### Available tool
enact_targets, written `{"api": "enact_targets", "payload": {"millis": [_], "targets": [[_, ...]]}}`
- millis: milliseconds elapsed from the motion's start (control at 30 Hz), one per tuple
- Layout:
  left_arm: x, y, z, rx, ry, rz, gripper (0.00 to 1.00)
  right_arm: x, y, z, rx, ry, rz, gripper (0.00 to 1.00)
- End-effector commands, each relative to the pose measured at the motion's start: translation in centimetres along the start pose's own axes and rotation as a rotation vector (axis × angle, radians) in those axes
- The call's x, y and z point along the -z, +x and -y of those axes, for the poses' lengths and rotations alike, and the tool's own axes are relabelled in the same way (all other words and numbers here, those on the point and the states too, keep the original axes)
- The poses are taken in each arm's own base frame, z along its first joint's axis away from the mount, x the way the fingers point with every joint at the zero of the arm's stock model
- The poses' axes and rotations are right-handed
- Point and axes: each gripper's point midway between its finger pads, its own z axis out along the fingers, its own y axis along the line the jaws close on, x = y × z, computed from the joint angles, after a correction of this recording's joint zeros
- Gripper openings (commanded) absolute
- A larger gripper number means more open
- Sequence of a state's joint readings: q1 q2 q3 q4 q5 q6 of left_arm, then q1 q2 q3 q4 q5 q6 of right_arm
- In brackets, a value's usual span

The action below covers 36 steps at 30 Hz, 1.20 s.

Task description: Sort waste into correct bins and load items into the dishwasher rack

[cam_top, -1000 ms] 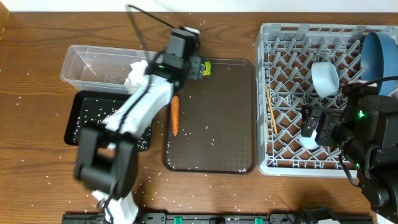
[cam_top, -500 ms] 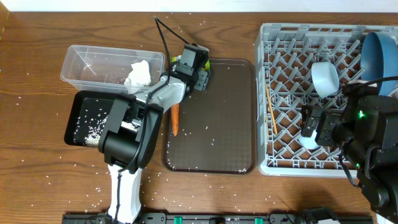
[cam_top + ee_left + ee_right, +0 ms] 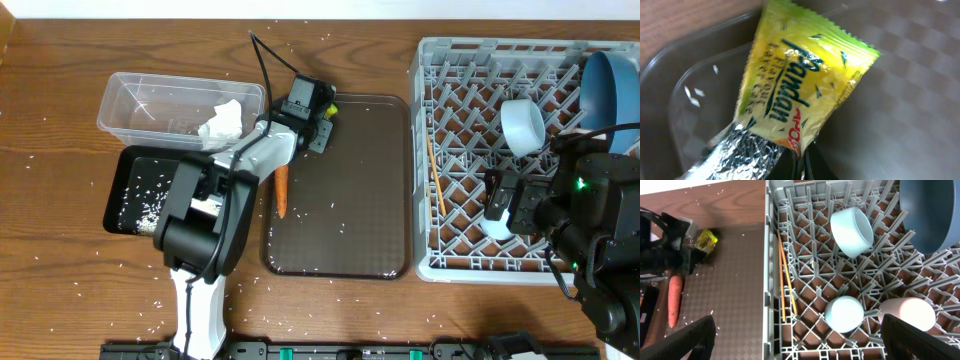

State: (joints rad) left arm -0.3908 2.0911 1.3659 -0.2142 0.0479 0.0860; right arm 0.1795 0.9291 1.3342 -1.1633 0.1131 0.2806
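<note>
**Step in hand: collecting the wrapper from the serving tray**

From where I stand, the left arm is reaching to the far left corner of the large dark brown serving tray [image 3: 350,220]. The left gripper [image 3: 322,122] sits right at the crumpled green-yellow wrapper [image 3: 795,85], which lies in that corner.

1. Left gripper state: the wrist view shows only dark finger tips at the wrapper's lower edge. They are pinching the wrapper.
2. Right gripper [image 3: 799,330] state: spread wide and empty, hovering over the large square light grey plastic dishwasher rack [image 3: 470,90].
3. Bins: the clear plastic rectangular tub [image 3: 150,95] holds crumpled white paper [image 3: 222,122]. The shallow black rectangular tray [image 3: 125,170], just in front of it, holds rice grains.

**Next move, as I judge it**

- Confirm a firm grip on the wrapper, then lift it clear of the tray rim.
- Carry it left to the clear tub, which appears to be the bin for dry waste.
- The small orange carrot [image 3: 281,190] at the serving tray's left edge is not yet sorted.
</note>
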Motion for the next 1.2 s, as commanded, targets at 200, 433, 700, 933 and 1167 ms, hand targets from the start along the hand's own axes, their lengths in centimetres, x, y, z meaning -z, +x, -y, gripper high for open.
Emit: {"api": "enact_targets", "payload": {"millis": [200, 433, 700, 933, 1167], "targets": [[14.9, -6.1, -2.5, 0.006, -0.120, 0.223, 0.06, 0.3, -0.4, 0.3, -0.011, 0.012, 0.016, 0.99], [15.4, -2.3, -9.4, -0.042, -0.294, 0.070, 0.06, 0.3, -0.4, 0.3, -0.011, 0.012, 0.016, 0.99], [11.7, 1.6, -13.7, -0.106, -0.314, -0.097, 0.33, 0.3, -0.4, 0.3, -0.011, 0.012, 0.016, 0.99], [17.2, -1.8, -11.0, 0.011, -0.250, 0.060, 0.58, 0.3, -0.4, 0.3, -0.011, 0.012, 0.016, 0.99], [22.3, -1.1, -0.3, -0.027, 0.059, 0.085, 0.66, 0.3, -0.4, 0.3, -0.011, 0.012, 0.016, 0.99]]}}
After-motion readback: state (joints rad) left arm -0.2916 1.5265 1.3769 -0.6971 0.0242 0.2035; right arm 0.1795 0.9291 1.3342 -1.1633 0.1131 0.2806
